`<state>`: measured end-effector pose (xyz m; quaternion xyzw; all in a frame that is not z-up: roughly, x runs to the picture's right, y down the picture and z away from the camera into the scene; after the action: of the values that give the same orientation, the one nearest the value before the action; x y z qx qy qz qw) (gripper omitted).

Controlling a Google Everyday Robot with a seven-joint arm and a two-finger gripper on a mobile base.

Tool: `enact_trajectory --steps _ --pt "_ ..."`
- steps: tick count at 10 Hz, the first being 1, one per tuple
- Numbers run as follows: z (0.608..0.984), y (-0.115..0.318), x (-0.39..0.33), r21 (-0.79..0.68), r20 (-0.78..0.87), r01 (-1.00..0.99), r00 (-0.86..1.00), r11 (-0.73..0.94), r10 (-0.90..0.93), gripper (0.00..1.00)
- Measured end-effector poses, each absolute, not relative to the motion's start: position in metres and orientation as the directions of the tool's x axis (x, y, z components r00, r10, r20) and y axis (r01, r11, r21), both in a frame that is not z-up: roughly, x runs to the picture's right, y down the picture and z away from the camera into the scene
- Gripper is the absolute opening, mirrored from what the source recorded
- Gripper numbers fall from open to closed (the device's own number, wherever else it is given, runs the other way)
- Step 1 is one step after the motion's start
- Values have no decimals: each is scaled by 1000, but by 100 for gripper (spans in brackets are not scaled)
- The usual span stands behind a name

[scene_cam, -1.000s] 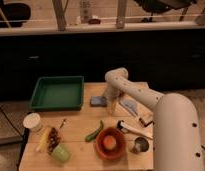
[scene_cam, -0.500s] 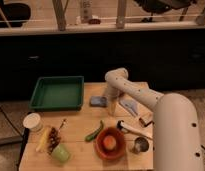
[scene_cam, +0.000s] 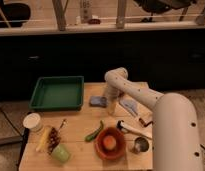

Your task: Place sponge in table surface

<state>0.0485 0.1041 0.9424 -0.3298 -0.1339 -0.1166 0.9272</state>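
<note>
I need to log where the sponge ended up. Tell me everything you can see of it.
The sponge is a small, soft-looking bluish-grey pad lying flat on the wooden table, right of the green tray and apart from it. The gripper stands at its right edge, close against it; whether they touch cannot be told.

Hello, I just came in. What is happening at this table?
A robot arm reaches over a wooden table. Its tool is low, right beside a blue sponge that lies on the table next to a green tray. The sponge seems already placed on the surface. Nearby are a banana, a green cup and a bowl.
</note>
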Motion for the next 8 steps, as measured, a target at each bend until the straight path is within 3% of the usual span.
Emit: enact_trajectory --steps 8 --pt "955 71 16 -559 306 238 949 795 -68 80"
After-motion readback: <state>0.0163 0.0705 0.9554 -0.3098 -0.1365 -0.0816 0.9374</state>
